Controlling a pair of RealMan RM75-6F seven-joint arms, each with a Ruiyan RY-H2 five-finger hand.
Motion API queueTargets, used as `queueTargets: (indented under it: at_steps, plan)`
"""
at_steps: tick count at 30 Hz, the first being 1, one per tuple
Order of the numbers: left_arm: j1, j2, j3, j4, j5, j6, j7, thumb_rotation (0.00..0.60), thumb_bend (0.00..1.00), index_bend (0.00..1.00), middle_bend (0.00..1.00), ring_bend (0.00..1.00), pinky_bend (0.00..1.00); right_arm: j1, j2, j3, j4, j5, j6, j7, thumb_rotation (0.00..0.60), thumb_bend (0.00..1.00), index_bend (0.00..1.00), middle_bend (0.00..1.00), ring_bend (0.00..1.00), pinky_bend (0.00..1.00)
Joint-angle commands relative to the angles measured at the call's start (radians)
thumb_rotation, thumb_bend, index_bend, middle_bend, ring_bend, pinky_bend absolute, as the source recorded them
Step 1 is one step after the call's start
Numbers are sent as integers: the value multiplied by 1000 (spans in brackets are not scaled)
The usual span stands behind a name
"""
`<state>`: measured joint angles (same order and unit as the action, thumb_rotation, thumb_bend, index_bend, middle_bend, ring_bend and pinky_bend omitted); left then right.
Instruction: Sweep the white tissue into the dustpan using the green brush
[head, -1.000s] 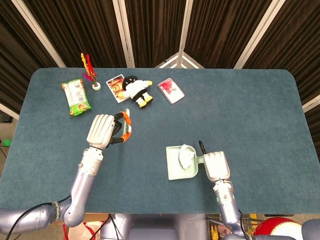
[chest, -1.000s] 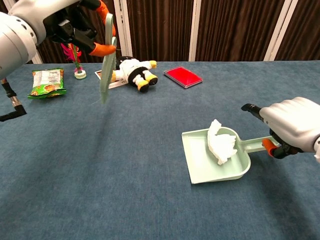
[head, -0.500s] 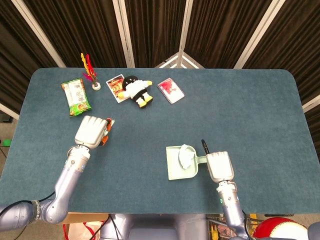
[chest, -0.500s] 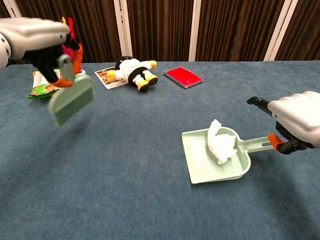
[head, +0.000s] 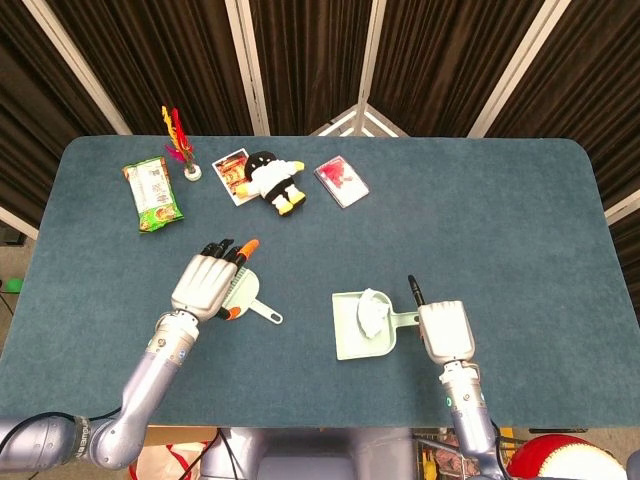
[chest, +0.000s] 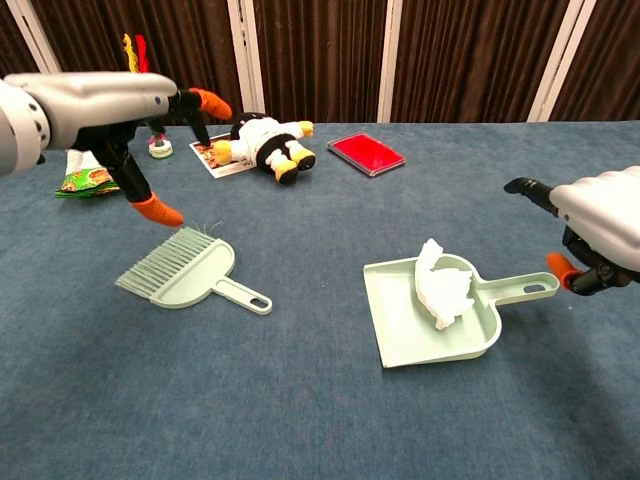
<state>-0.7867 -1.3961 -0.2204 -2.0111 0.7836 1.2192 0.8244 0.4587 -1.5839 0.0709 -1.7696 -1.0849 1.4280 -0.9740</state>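
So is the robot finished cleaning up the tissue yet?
Looks finished. The white tissue sits inside the dustpan. The green brush lies flat on the table, with the left hand open above it. The right hand hovers open beside the dustpan's handle. Nothing seems left to sweep.

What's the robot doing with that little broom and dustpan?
It's at the end of a sweeping job. The white tissue already sits in the dustpan. The green brush lies flat on the table, and the left hand hovers open just above it. The right hand is open too, beside the dustpan's handle without holding it.
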Motion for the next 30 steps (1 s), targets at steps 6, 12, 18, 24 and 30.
queueTargets:
  at_steps: [6, 12, 18, 24, 30]
  plan:
    - [137, 125, 93, -83, 178, 111, -139, 600, 0, 0, 0, 0, 15, -36, 120, -24, -86, -16, -1, 51, 600, 395, 0, 134, 63, 103]
    - [303, 233, 237, -35, 393, 223, -293, 600, 0, 0, 0, 0, 8, -99, 240, -50, -104, -112, 31, 243, 600, 262, 0, 0, 0, 5]
    - [465, 265, 345, 92, 582, 373, -437, 600, 0, 0, 0, 0, 7, -198, 335, -105, -74, -266, 128, 477, 600, 247, 0, 0, 0, 0]
    - [600, 253, 410, 246, 705, 501, -560, 600, 0, 0, 0, 0, 2, -313, 396, -187, 47, -421, 255, 645, 600, 246, 0, 0, 0, 0]
    - [666, 252, 391, 374, 715, 548, -645, 600, 0, 0, 0, 0, 0, -377, 408, -185, 123, -437, 304, 742, 600, 246, 0, 0, 0, 0]
